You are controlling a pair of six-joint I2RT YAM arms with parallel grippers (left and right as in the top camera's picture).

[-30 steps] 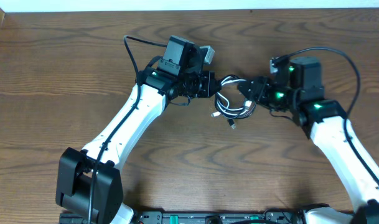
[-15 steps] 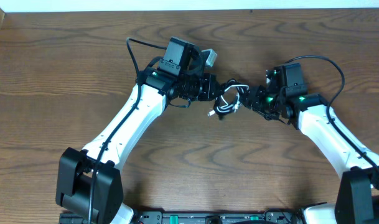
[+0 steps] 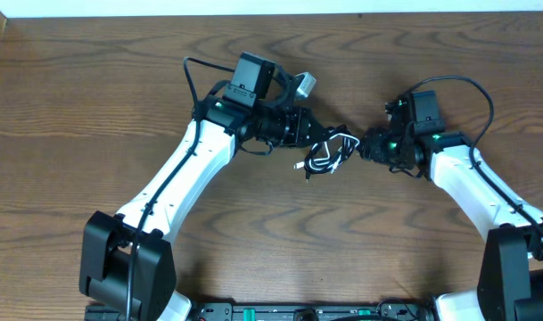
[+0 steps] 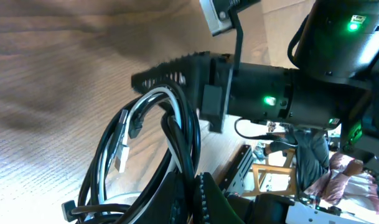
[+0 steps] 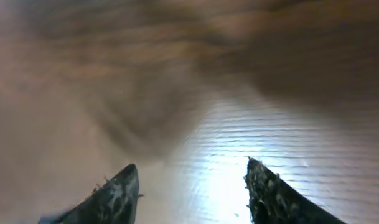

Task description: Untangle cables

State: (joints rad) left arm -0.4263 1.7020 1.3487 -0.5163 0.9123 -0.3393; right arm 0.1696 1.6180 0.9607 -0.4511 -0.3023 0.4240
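Note:
The black and white cables (image 3: 329,153) hang as one tangled bundle above the wooden table between my two grippers. In the left wrist view the black cable (image 4: 101,163) and the white cable (image 4: 178,118) loop together, and a small white plug (image 4: 122,147) hangs in the loop. My left gripper (image 3: 314,134) (image 4: 195,182) is shut on a black strand at the bundle's left side. My right gripper (image 3: 365,144) (image 5: 192,171) is open at the bundle's right edge with only bare table between its fingers. Its body (image 4: 264,87) shows just behind the loop.
The wooden table (image 3: 93,107) stretches all round the bundle. Thick black arm wires (image 3: 472,85) arch over the left arm (image 3: 193,67) and the right arm. The table's far edge meets a white wall (image 3: 253,7).
My right gripper has moved down and slightly right, away from the bundle. The bundle has drawn into a tighter clump and shifted slightly. My left gripper has reached a little further right.

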